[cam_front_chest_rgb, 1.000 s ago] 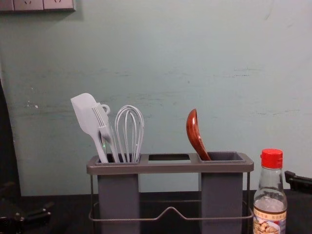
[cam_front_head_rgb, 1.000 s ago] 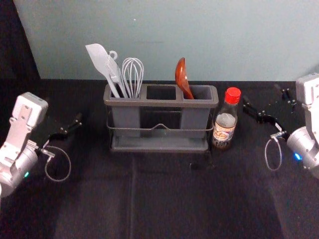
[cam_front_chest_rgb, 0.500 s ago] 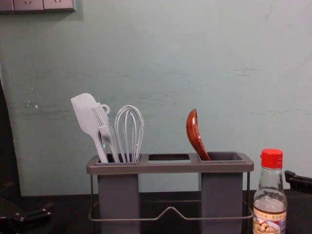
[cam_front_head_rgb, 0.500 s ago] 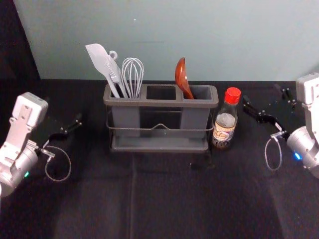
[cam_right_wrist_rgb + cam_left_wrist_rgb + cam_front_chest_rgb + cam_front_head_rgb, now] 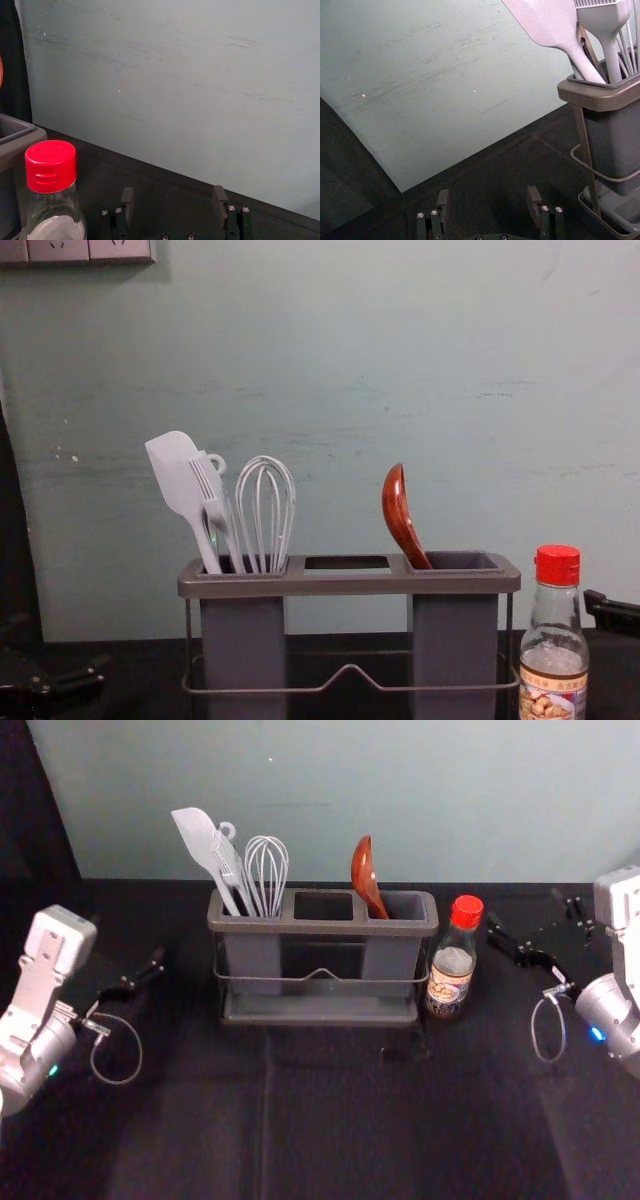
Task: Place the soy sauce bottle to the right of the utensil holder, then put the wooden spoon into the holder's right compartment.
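Head view: high at the near side, facing forward and down on the utensil holder (image 5: 320, 928). Chest view: low, facing forward, just above rim height. Left wrist view: close by the holder's left end, facing the far wall (image 5: 400, 800). Right wrist view: close to the soy sauce bottle (image 5: 451, 970), same wall. Head and chest views share the whole rim.

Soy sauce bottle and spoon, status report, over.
Both grippers open: left and right, either side of holder. Bottle standing right of it; spoon in right compartment.

Lab-like robot workspace, black cloth-covered table (image 5: 330, 1130), scuffed pale-green wall (image 5: 330, 360), electrical sockets (image 5: 60, 250)
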Controlling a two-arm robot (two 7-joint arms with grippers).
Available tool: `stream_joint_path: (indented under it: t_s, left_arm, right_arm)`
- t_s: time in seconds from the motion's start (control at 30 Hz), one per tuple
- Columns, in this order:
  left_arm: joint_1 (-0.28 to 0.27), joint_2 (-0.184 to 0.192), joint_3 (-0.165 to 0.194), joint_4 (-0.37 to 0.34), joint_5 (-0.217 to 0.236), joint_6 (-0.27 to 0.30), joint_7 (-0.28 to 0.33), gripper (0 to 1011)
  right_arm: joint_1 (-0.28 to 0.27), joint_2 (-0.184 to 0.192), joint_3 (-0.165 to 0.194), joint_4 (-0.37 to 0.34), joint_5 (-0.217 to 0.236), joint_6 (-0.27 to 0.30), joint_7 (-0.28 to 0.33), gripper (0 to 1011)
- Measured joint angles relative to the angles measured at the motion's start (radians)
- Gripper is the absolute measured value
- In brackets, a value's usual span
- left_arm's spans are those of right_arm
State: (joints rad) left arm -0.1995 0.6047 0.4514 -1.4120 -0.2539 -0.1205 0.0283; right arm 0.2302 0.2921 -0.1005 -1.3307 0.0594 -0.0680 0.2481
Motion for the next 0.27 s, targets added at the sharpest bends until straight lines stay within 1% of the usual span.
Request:
stream_joint_path:
  t_s: [0.27]
  left_arm:
    - [0.000,0.000,0.000,0.000,0.000,0.000,0.000,1000]
  right_arm:
    - [0.000,0.000,0.000,0.000,0.000,0.000,0.000,1002]
